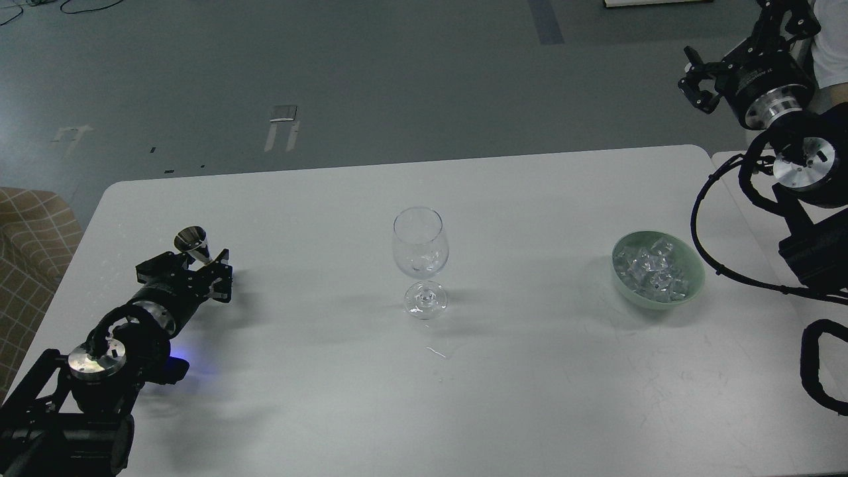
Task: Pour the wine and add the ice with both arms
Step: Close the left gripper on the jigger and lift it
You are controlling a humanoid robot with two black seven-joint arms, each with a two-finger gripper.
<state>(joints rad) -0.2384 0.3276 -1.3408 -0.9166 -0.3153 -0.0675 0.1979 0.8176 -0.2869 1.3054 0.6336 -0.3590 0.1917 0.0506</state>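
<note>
Head view, looking forward and down over a pale grey table (318, 411) with rounded far corners and grey floor (397, 79) beyond it. We describe places as on a clock face laid on the tabletop, twelve o'clock being the far edge.

At the centre stands a clear stemmed wine glass (421, 255), upright on its round foot. We cannot tell whether any wine lies in its bowl; the glass looks clear throughout.

At about three o'clock, well apart from the glass, sits a pale green bowl (689, 281) holding a heap of ice (652, 268), small clear glassy cubes piled together.

At about nine o'clock our left arm (99, 358) lies low over the table, reaching in from the lower left corner. Our left gripper (199, 264) sits at its far end, with its fingers on either side of a small metal jigger (193, 244), a shiny cone-shaped measuring cup standing upright with its open mouth upward. The fingers appear closed against the jigger's lower part. We cannot see whether any liquid is inside it.

At about two o'clock, beyond the table's far right corner, our right arm (795, 165) is raised high above the table. Our right gripper (694, 76) points toward the left, its two fingers held wide apart with nothing between them. Black cables (705, 238) loop down from this arm near the bowl.
</note>
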